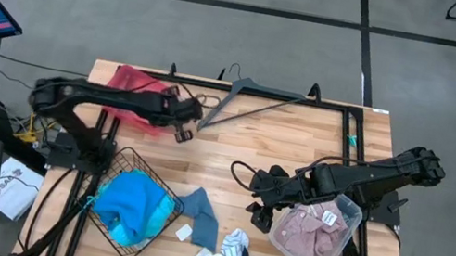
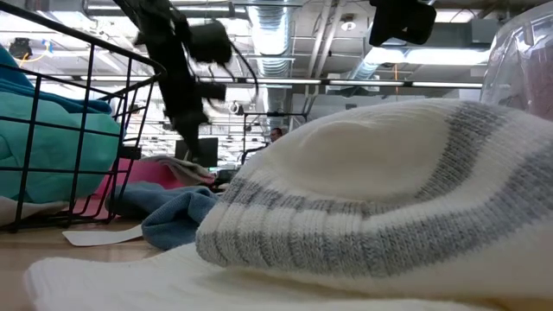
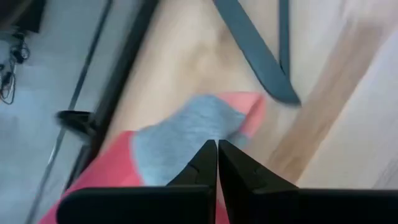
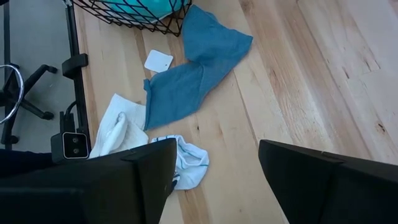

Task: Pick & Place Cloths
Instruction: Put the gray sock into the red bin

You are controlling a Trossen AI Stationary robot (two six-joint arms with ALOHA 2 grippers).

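The grey sock (image 3: 186,140) with its coral tip lies far left on the bench (image 1: 300,145), soft, light and floppy. The left tool (image 3: 217,152) is pinched together at its edge, but a hold cannot be told; a bunched fold is best pinched. The right tool (image 4: 214,158) is held apart above the near cloths (image 4: 193,68).

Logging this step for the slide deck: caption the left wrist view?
Left gripper shut at the grey sock with coral tip, beside the grey hanger; a hold cannot be told.

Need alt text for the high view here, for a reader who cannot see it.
Overhead view of a wooden table: the left gripper, shut, is near a grey hanger, while the right gripper, open, is beside a clear bin holding a pink checked garment. A wire basket holds a turquoise cloth; blue and white cloths lie between.
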